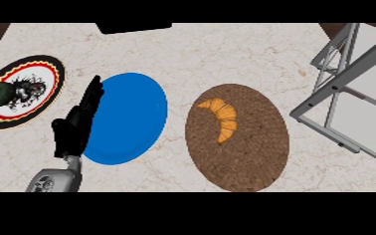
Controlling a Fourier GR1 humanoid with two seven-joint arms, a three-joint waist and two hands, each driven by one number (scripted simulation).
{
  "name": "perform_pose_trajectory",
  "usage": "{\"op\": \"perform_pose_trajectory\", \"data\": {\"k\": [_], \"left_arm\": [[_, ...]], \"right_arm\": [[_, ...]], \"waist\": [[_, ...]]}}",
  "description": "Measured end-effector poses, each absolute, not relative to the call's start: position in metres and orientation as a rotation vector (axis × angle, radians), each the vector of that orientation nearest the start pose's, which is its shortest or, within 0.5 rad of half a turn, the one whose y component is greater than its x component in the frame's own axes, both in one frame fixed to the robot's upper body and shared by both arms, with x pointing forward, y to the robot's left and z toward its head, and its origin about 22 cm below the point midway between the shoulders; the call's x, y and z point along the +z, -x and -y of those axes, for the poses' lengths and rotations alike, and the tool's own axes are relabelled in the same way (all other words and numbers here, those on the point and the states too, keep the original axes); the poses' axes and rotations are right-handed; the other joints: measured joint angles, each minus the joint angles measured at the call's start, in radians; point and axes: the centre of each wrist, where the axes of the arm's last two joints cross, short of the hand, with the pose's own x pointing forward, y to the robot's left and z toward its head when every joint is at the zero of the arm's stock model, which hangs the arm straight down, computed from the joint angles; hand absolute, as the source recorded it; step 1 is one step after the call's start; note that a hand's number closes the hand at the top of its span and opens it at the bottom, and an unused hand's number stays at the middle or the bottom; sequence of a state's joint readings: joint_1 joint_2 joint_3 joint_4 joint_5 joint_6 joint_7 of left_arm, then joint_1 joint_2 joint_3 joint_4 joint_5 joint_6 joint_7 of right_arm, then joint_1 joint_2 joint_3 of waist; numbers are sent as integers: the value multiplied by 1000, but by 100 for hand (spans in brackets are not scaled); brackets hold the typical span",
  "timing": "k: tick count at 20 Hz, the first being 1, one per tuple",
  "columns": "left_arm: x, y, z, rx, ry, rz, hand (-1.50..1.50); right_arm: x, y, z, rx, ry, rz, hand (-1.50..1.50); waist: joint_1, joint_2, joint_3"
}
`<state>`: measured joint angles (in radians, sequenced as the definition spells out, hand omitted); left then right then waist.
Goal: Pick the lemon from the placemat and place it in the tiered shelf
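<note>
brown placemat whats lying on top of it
Only a curved orange croissant lies on the placemat, toward its upper left; no lemon shows. The counter beneath the mat is hidden.

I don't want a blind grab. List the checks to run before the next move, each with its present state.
1. Lemon on the placemat: not ok. It holds only an orange croissant, and no lemon shows anywhere.
2. Left hand free: ok. It is open and holds nothing, resting at the left edge of the blue plate.
3. Right hand ready: cannot tell. It is not in view.
4. Tiered shelf located: ok. It stands at the view's right edge, apart from the placemat.
5. Shelf tiers free: cannot tell. Only part of the shelf shows.
</note>
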<state>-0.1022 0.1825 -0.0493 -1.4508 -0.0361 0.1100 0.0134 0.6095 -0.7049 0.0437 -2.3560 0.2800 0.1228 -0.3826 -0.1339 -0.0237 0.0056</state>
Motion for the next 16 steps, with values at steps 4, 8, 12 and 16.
{"op": "perform_pose_trajectory", "data": {"k": [4, 8, 12, 16], "left_arm": [[4, -265, -257, -156, -205, 1536, 0], [5, -265, -254, -168, -195, 1542, 0], [8, -267, -252, -187, -177, 1547, 0], [9, -271, -245, -200, -158, 1561, 0]], "right_arm": [[150, -106, 325, 1007, 340, 1951, 150], [170, -108, 361, 926, 408, 1989, 150], [197, -109, 407, 846, 458, 2006, 150], [236, -105, 460, 754, 513, 2035, 150]], "waist": [[9, 1, -2], [22, 2, -4], [43, 6, -6], [67, 12, -7]]}}
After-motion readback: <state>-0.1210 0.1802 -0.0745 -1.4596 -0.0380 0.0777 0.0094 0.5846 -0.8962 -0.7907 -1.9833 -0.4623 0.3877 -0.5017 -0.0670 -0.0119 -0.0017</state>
